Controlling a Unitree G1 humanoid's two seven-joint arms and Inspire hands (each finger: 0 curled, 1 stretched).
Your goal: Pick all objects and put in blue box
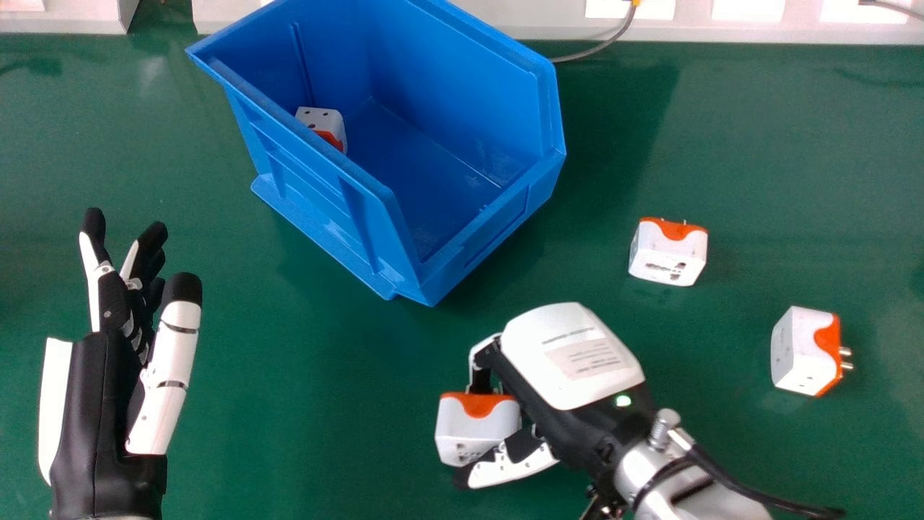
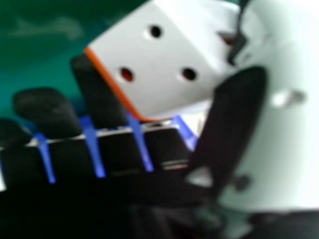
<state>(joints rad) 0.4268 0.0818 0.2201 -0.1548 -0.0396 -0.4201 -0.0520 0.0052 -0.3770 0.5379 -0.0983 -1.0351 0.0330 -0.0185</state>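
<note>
Right robot hand (image 1: pixel 574 357): fingers and thumb pinching a white plastic cube-shaped adapter with orange trim (image 1: pixel 469 427), in front of the open blue plastic box (image 1: pixel 476 242). Right hand view: three round holes in one white face of the held adapter. Contact with the green worktop (image 1: pixel 325 412): cannot tell. Box sits near the worktop's far edge; inside, one white-and-red socket block (image 1: pixel 328 123) lies by its left wall. Two loose white-and-orange adapters (image 1: pixel 668 253) (image 1: pixel 803 352) rest right of the box, apart. Left robot hand (image 1: pixel 108 390): spread, at view's left.
</note>
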